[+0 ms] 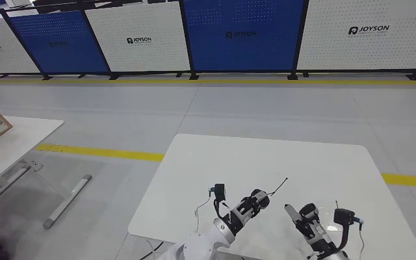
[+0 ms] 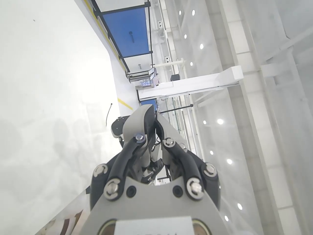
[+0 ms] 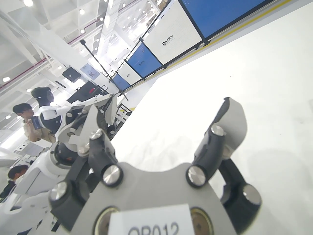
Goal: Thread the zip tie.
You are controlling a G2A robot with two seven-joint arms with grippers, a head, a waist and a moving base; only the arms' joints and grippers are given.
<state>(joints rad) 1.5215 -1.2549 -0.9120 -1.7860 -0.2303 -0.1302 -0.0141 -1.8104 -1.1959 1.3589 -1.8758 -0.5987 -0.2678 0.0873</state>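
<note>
A thin black zip tie (image 1: 278, 186) sticks out from my left gripper (image 1: 260, 197), which is shut on one end of it near the table's front edge. The tie's free end points away toward the table's middle. In the left wrist view the left gripper (image 2: 152, 112) has its fingers pressed together, and the zip tie (image 2: 108, 114) shows beside them. My right gripper (image 1: 299, 209) sits close to the right of the left one, open with nothing between its fingers. The right wrist view shows the right gripper (image 3: 160, 103) spread wide, with the left gripper (image 3: 110, 100) and zip tie (image 3: 97, 62) beyond it.
The white table (image 1: 273, 156) stretches bare beyond both grippers. Another white table (image 1: 26, 133) stands off to the left across the floor. Blue and white partition panels (image 1: 244, 32) line the far side behind a yellow floor line.
</note>
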